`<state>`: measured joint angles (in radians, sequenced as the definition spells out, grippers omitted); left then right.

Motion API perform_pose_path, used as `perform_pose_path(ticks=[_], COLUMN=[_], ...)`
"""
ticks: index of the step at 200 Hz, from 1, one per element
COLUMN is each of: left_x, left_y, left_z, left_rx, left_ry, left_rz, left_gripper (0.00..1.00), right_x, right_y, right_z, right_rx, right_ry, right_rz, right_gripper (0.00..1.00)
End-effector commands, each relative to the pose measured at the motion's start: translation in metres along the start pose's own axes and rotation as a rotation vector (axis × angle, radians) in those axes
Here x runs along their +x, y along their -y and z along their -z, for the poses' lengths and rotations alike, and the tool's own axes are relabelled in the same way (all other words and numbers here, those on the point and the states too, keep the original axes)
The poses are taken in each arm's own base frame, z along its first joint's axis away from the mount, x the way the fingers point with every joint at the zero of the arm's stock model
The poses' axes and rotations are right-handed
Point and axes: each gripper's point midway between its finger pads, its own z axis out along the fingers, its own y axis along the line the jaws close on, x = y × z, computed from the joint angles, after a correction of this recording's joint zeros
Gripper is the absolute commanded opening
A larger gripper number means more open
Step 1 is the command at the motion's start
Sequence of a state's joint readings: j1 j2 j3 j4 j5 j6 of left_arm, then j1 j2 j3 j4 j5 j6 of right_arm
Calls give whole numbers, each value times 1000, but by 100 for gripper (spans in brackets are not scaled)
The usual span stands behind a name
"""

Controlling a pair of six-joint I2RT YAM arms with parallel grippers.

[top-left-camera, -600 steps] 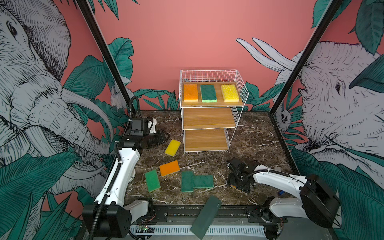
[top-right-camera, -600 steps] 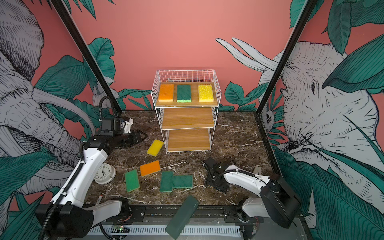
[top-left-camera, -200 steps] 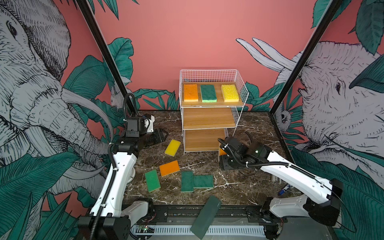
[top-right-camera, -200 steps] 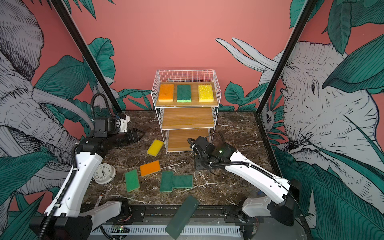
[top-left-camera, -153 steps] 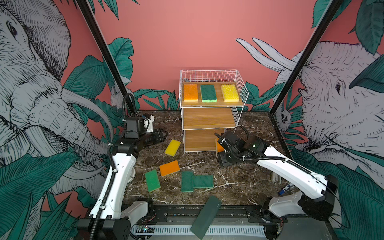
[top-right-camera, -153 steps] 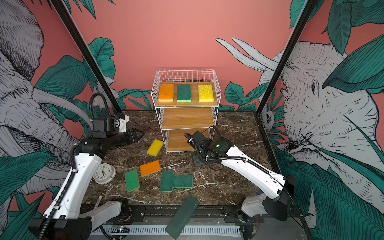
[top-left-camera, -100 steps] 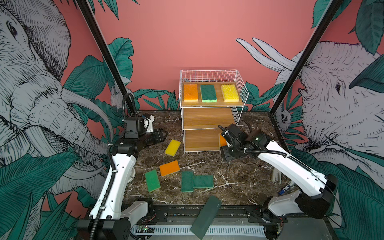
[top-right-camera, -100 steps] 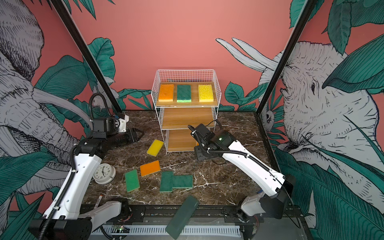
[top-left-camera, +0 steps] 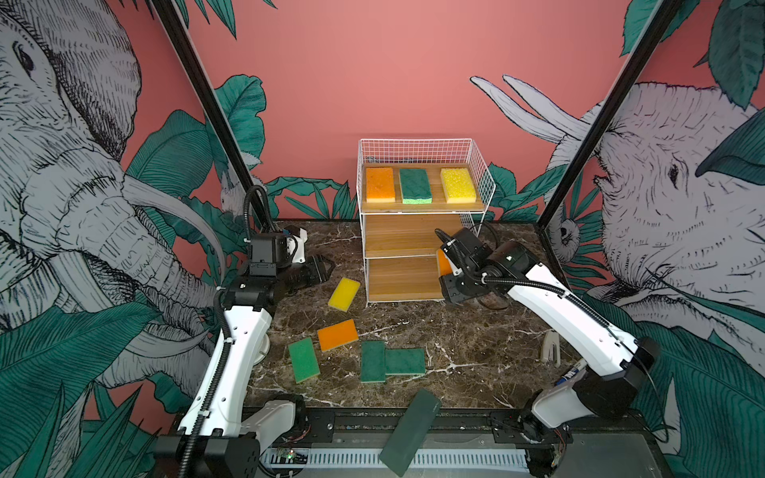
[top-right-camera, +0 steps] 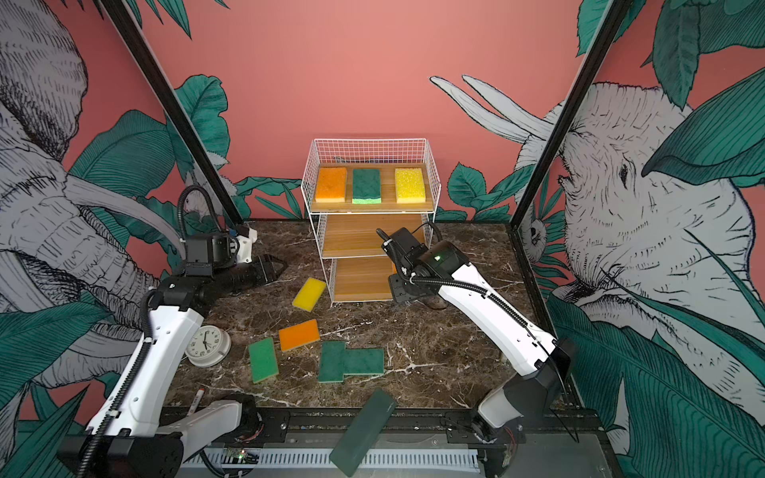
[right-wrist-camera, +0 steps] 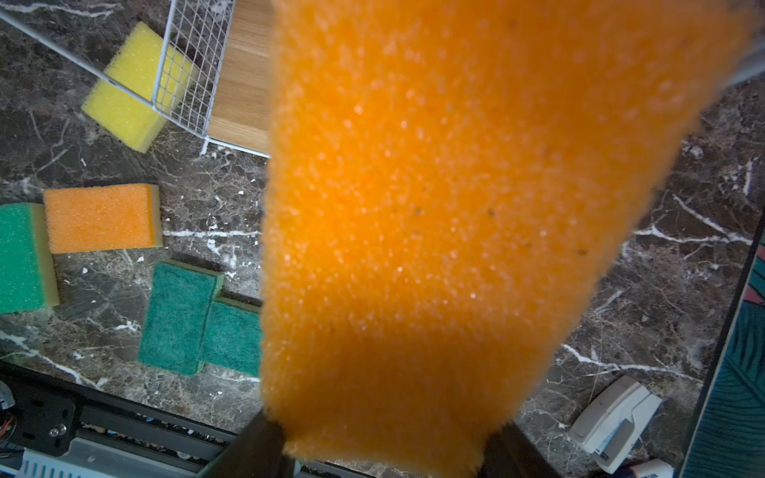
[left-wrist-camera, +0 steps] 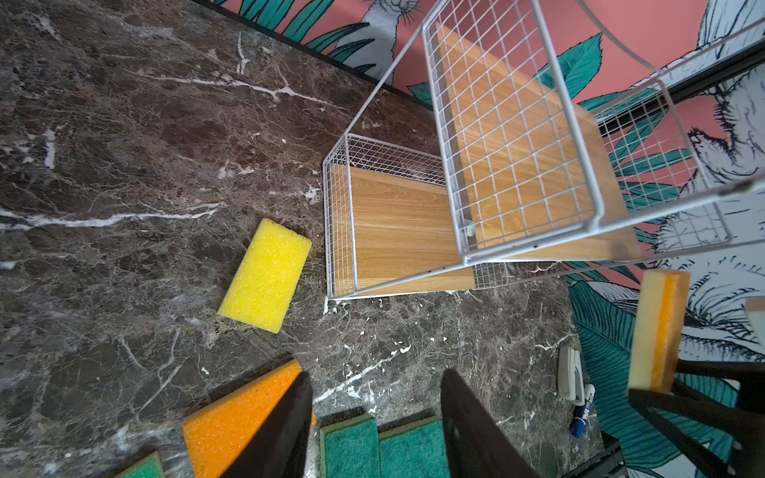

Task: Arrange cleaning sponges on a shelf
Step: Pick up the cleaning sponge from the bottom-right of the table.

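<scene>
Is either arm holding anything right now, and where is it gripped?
The right end effector holds an orange sponge, pinched by one end across its narrow side edges, beside the shelf. The left end effector is open and empty.

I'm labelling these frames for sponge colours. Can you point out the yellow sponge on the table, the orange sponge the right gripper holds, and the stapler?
yellow sponge on the table [left-wrist-camera: 265, 276]: left wrist view, middle of its top face.
held orange sponge [right-wrist-camera: 434, 231]: right wrist view, centre of its orange face.
stapler [right-wrist-camera: 613, 421]: right wrist view, its grey top.
</scene>
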<state>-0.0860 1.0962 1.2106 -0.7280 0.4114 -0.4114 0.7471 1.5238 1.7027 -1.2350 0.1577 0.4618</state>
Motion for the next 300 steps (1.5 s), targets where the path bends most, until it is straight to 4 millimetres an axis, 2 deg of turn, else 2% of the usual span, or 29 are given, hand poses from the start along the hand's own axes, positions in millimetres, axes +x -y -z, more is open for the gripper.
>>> perform_pose_path(ticks=[1,84,117,134,174,209,233,268,300], left_x=[-1,1,2,8,29,40,49,70,76], left_y=[3,2,11,24,73,103,116,151,161], left_z=[4,2,4,5,12,11,7,1,-7], left_rx=[19,22,74,149,290,444,487,570,584], left_ry=[20,22,20,-7,-27,-65,-73,-131,-166], left_rz=[-8,0,-16,-32,-177,-112,-86,-99,-61], left_gripper=[52,52,52,52,53,53,53,55,56], right_x=[-7,-19,-21,-19,-3,12,18,33,41], right_y=[8,11,9,3,-11,-21,-38,-74,-92], right_z=[5,-1,1,-1,-1,8,18,27,33], right_rx=[30,58,45,5,-114,-157,-206,-285,-291], right_ry=[14,10,14,15,39,71,107,128,150], right_rz=[17,24,18,9,-26,12,60,169,251], right_gripper=[63,62,62,62,59,59,59,60,60])
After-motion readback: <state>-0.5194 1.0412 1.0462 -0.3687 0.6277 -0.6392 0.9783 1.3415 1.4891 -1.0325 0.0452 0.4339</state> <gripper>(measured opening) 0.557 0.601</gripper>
